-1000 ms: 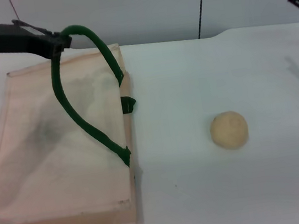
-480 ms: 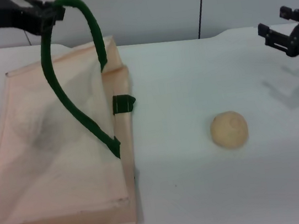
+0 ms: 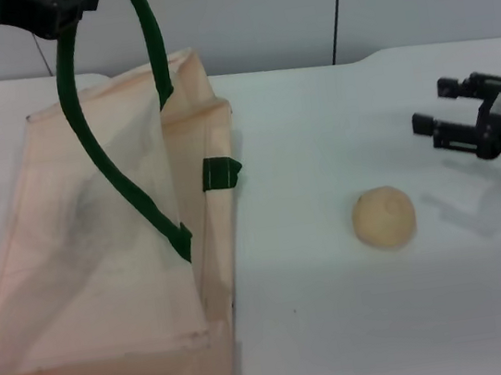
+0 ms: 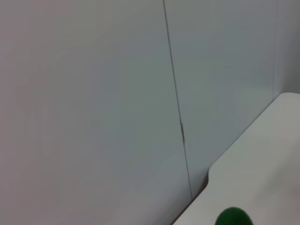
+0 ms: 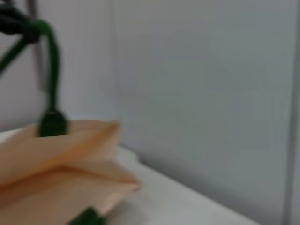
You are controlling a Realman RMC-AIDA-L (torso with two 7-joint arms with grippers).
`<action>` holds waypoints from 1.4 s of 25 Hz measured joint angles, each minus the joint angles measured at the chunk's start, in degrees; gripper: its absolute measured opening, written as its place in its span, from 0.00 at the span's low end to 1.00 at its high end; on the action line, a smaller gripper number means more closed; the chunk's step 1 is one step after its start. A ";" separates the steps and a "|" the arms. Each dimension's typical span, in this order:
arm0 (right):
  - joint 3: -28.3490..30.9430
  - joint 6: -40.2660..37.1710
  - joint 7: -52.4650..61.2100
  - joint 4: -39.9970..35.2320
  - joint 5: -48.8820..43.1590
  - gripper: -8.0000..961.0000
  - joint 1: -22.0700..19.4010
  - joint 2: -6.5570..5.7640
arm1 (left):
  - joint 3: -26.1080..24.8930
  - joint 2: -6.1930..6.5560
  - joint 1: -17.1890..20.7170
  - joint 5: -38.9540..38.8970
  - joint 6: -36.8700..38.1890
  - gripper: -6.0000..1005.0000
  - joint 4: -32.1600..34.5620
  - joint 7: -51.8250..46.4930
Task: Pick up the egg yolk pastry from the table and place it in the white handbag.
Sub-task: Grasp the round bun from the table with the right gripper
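The egg yolk pastry point(image 3: 384, 217), a small pale yellow-beige ball, lies on the white table right of centre. The pale peach handbag point(image 3: 103, 264) lies at the left with its upper side pulled up. My left gripper point(image 3: 66, 6) is at the top left, shut on the bag's dark green handle point(image 3: 101, 152) and holding it high. A bit of that handle shows in the left wrist view point(image 4: 234, 217). My right gripper point(image 3: 433, 106) is open and empty above the table, right of and behind the pastry. The right wrist view shows the bag point(image 5: 51, 164) and its raised handle point(image 5: 50, 70).
The second green handle tab point(image 3: 220, 173) sticks out at the bag's right edge. A grey wall with a dark vertical seam point(image 3: 334, 8) stands behind the table point(image 3: 344, 323). Bare tabletop lies between the bag and the pastry.
My left gripper has lifted the green handle higher, opening the bag's mouth. My right gripper has come down and to the left, closer to the pastry. The pastry has not moved.
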 joint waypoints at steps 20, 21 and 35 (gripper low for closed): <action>-1.54 3.28 10.36 -0.40 -16.87 0.89 5.00 -0.37 | -0.27 0.25 -0.64 0.27 0.13 0.12 1.66 -0.04; -1.60 2.92 10.64 -0.09 -17.60 0.90 5.34 -0.38 | -0.27 0.25 -0.66 0.29 0.15 0.12 1.73 -0.04; -2.90 -6.42 11.55 6.24 -21.03 0.92 7.96 -0.46 | -0.09 0.20 -0.72 0.29 0.03 0.12 3.16 -0.04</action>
